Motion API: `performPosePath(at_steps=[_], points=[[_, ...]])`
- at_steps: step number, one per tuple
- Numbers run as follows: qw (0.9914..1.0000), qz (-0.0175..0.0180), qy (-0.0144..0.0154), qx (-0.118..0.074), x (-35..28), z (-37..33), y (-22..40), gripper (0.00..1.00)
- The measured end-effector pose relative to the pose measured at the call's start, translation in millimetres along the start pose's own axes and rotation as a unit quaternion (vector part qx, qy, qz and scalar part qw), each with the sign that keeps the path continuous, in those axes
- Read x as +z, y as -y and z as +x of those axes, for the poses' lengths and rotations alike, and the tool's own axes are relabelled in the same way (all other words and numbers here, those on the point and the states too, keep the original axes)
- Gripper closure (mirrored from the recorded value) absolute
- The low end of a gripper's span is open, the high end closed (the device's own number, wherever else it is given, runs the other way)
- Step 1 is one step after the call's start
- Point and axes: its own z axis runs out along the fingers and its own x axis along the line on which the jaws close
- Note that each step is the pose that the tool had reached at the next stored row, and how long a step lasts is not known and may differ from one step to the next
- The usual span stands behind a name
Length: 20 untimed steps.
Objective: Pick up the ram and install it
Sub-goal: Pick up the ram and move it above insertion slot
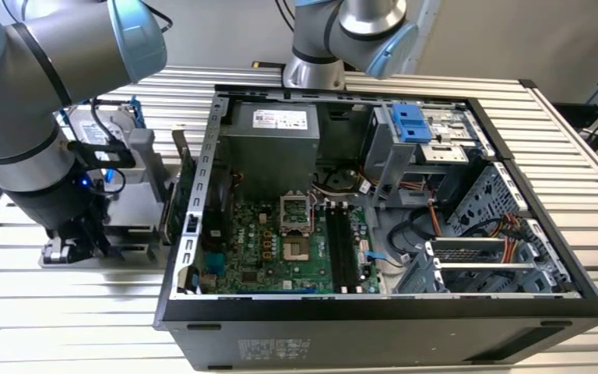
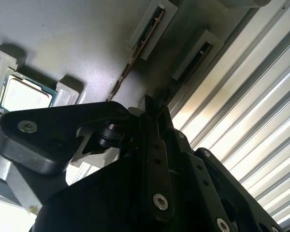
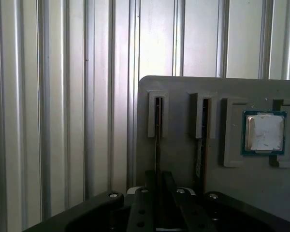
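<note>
The ram [image 3: 157, 126] is a thin dark stick standing on edge in a slot of a grey holder plate [image 3: 181, 92]; in the second wrist view the ram [image 2: 135, 54] runs as a narrow line from its slot. My gripper [image 3: 158, 186] sits right over this stick, its dark fingers [image 3: 146, 199] pressed close on either side of the stick's middle, its far end still resting in the slot. In the exterior view my gripper [image 1: 71, 248] is low over the holder [image 1: 122, 234], on that view's left, beside the open computer case [image 1: 382, 312]. The long black memory slots [image 1: 346, 251] lie on the green motherboard [image 1: 268, 249].
A second stick [image 3: 201, 137] stands in the neighbouring slot, and a processor chip [image 3: 264, 132] lies in a recess of the same plate. The holder rests on a ribbed metal table [image 3: 63, 121]. Inside the case are a power supply [image 1: 278, 128], a blue-tabbed drive cage [image 1: 423, 128] and cables.
</note>
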Motion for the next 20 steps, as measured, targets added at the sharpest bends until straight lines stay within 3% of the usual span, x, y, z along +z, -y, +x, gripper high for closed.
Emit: performPosePath(at_steps=[20], points=[[1.0,0.0,-0.0001,0.0,0.8,0.0,0.0,1.0]])
